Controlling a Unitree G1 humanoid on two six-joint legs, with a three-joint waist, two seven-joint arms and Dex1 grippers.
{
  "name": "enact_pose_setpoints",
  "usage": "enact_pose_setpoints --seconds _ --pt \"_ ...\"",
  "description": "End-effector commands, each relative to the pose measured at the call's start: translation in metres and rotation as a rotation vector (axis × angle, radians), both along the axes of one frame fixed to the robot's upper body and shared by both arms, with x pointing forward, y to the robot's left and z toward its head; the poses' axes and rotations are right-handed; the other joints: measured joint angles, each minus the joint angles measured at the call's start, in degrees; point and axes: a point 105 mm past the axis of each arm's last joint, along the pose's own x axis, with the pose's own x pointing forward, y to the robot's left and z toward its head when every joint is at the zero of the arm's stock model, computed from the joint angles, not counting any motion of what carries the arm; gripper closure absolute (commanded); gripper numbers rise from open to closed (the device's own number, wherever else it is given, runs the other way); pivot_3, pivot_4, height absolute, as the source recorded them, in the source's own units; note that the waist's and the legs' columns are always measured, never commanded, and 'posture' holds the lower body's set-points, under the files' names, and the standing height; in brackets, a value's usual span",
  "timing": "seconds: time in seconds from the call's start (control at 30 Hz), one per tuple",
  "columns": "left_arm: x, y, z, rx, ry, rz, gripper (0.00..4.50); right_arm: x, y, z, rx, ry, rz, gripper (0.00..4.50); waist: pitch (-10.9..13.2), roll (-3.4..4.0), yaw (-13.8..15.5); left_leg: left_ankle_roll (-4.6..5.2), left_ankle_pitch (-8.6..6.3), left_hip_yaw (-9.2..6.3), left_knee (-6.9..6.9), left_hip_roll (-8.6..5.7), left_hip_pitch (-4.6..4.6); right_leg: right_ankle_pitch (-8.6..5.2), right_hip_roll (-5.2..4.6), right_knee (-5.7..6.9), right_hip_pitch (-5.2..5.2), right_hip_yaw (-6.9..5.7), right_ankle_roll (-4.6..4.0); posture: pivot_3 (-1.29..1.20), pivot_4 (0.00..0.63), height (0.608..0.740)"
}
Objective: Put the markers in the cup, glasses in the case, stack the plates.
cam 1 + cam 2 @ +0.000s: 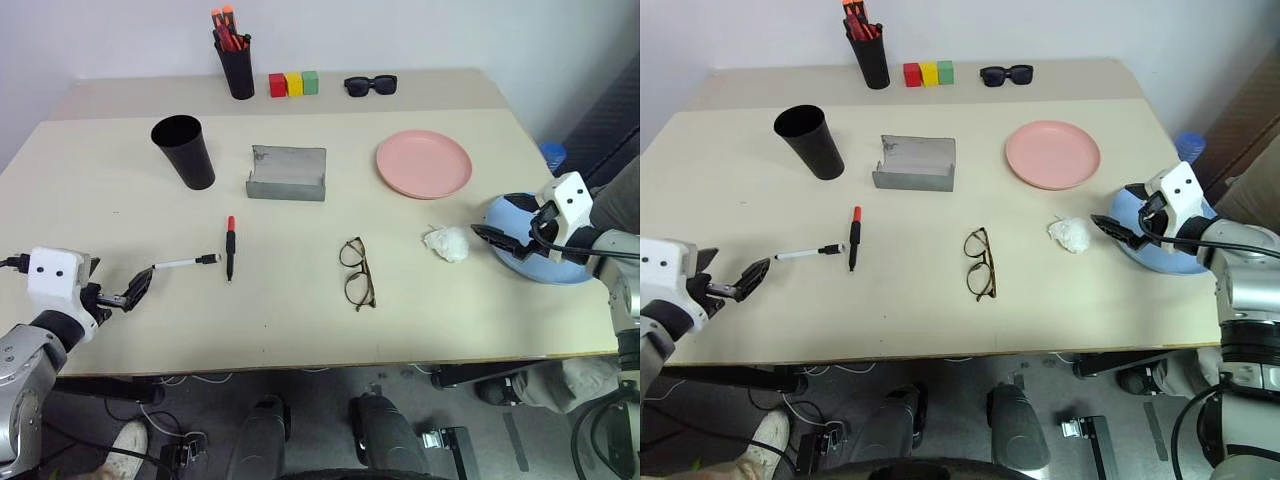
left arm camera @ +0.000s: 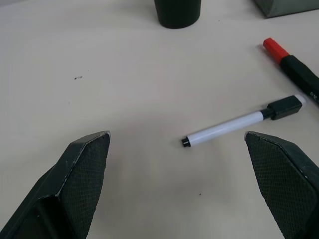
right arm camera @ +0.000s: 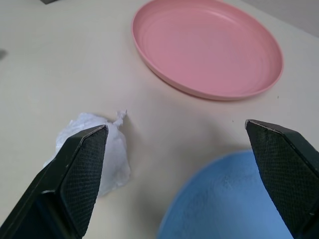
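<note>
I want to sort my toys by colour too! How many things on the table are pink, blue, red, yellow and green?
Pink: 1, the pink plate
Blue: 1, the blue plate
Red: 1, the red block
Yellow: 1, the yellow block
Green: 1, the green block
Total: 5

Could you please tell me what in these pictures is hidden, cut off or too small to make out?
- Light blue round plastic plate: in the left eye view the right hand covers part of it.
- Grey box-shaped glasses case: a little of its inside is hidden behind its front wall.
- Orange-red pens in the black cylindrical holder: too small to count.
- Tall matte black cup: cut off by the left wrist view's edge.
</note>
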Motion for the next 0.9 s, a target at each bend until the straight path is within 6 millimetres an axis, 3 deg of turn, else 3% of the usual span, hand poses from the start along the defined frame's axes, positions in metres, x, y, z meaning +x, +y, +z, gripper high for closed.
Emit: enact_pose_setpoints --seconds 0.03,0.4,0.63,0.77,0.9 --pt "0.004 -0.002 0.006 0.02 -0.027 -0.008 0.06 0.003 0.013 0.019 0.009 -0.071 0.036 0.0 0.0 0.0 0.0 0.0 0.0 0.0 0.0 0.0 0.0 0.02 0.0 0.0 0.0 0.0 0.03 0.0 0.15 0.74" --pt "0.014 -0.01 0.003 0.055 0.051 -0.119 0.06 0.003 0.043 0.018 0.038 -0.09 0.088 0.0 0.0 0.01 0.0 0.0 0.0 0.01 -0.01 0.0 0.0 0.02 0.0 0.0 -0.01 0.0 0.05 0.0 0.15 0.74" --pt "0.041 -0.033 -0.016 0.143 0.292 -0.459 0.06 -0.003 0.077 0.024 0.082 -0.122 0.163 0.0 0.0 0.02 0.2 0.0 0.0 -0.01 0.0 -0.03 -0.02 -0.04 0.01 -0.02 0.0 -0.01 -0.05 0.0 0.15 0.74" --pt "0.066 -0.04 -0.018 0.205 0.377 -0.601 0.06 -0.02 0.097 0.031 0.105 -0.116 0.241 0.0 0.0 0.03 0.2 0.01 0.0 -0.03 -0.08 -0.01 -0.07 0.04 0.04 -0.02 -0.09 -0.05 0.08 0.0 0.15 0.74" --pt "0.075 -0.041 -0.026 0.268 0.475 -0.696 0.06 -0.05 0.119 0.031 0.12 -0.027 0.398 0.0 0.0 0.03 0.0 0.03 -0.02 -0.03 -0.09 -0.02 -0.09 0.05 0.03 0.03 -0.1 -0.06 0.1 0.0 0.15 0.74"
